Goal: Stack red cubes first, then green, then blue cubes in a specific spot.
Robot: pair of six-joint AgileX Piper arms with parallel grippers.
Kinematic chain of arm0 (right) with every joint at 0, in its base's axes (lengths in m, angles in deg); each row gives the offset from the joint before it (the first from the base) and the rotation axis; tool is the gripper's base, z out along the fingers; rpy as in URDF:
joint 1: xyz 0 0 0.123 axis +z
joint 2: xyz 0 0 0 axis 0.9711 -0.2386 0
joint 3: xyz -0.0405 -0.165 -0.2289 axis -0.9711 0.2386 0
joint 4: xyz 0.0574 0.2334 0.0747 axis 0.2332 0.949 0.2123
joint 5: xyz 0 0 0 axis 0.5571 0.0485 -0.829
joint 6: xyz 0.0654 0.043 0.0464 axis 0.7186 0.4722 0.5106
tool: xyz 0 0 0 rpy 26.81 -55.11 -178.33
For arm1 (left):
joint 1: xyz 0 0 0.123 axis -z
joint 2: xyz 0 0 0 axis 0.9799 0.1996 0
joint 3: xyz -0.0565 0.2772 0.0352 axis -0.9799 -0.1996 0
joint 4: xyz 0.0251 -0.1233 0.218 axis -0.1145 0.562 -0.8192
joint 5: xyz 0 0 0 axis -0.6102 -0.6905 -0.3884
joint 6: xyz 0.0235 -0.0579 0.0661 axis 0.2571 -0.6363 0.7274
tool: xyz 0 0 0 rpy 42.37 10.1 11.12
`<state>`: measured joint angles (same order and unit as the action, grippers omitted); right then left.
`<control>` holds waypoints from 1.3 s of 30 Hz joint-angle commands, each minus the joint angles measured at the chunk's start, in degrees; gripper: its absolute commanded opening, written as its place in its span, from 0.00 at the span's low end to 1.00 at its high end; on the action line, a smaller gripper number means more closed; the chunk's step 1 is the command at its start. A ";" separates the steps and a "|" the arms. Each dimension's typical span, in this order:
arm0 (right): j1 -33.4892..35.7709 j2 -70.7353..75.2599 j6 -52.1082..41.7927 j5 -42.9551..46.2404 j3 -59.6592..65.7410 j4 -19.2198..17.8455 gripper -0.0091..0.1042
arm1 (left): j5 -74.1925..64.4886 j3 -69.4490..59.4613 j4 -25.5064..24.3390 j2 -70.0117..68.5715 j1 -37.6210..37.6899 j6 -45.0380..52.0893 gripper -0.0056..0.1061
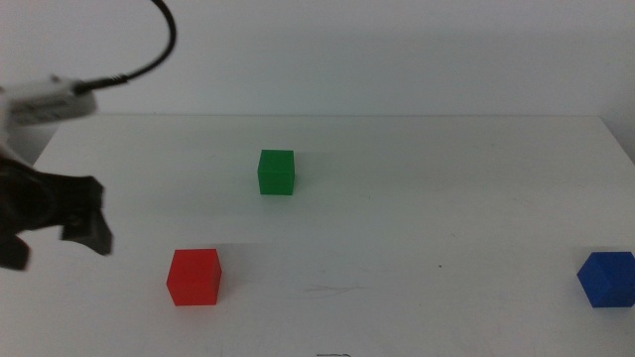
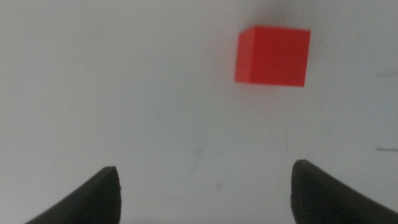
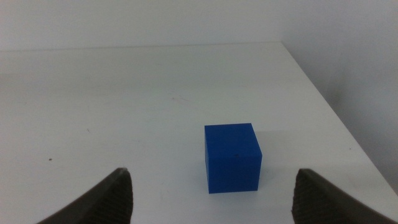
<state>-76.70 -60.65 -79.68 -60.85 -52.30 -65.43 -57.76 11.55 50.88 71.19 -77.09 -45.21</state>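
Observation:
The red cube point(image 1: 192, 277) sits on the white table at the front left; it also shows in the left wrist view point(image 2: 272, 56). The green cube point(image 1: 276, 173) stands farther back, near the middle. The blue cube point(image 1: 606, 278) sits at the front right edge of the middle view and shows in the right wrist view point(image 3: 232, 157). My left gripper point(image 1: 58, 242) hovers left of the red cube, open and empty point(image 2: 205, 193). My right gripper point(image 3: 211, 196) is open and empty well back from the blue cube; it is out of the middle view.
The white tabletop point(image 1: 417, 218) ends at a far edge against a pale wall and at a right edge point(image 3: 323, 99) near the blue cube. A black cable point(image 1: 149, 55) arcs above the left arm.

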 commanded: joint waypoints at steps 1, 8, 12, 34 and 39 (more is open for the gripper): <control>-0.30 -0.31 -0.53 4.48 -1.02 -0.88 0.66 | -0.01 1.87 3.63 2.93 0.55 -0.90 0.89; -0.30 -0.31 -0.53 4.48 -1.02 -0.88 0.66 | 2.03 5.36 -2.06 12.37 9.49 -9.07 0.89; -0.30 -0.31 -0.53 4.48 -1.02 -0.88 0.66 | 2.83 9.09 -6.53 15.54 13.57 -13.00 0.89; -0.30 -0.31 -0.53 4.48 -1.02 -0.88 0.66 | 13.70 10.36 -3.24 30.18 16.21 -11.68 0.89; -0.30 -0.31 -0.53 4.48 -1.02 -0.88 0.66 | 13.69 10.36 -3.24 32.04 16.21 -11.68 0.81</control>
<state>-76.70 -60.65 -79.68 -60.85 -52.30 -65.43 -44.49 20.35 46.98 105.29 -61.08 -56.92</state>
